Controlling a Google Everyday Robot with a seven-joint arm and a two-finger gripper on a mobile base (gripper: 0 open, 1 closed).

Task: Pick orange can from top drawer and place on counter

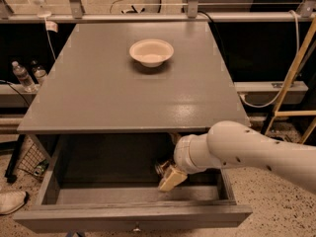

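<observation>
The top drawer point(133, 215) stands pulled open below the counter point(108, 98), its dark inside showing. My gripper point(169, 177) reaches down into the drawer's right half on a white arm that enters from the right. A small shiny brownish thing, which looks like the orange can point(161, 167), shows just left of the gripper, close against it and mostly hidden by the wrist. Whether the gripper holds it I cannot tell.
A cream bowl point(151, 52) sits at the back middle of the counter. Clear water bottles point(22, 76) stand at the left. A wooden frame point(292, 75) leans at the right. A white shoe point(10, 201) lies at the lower left.
</observation>
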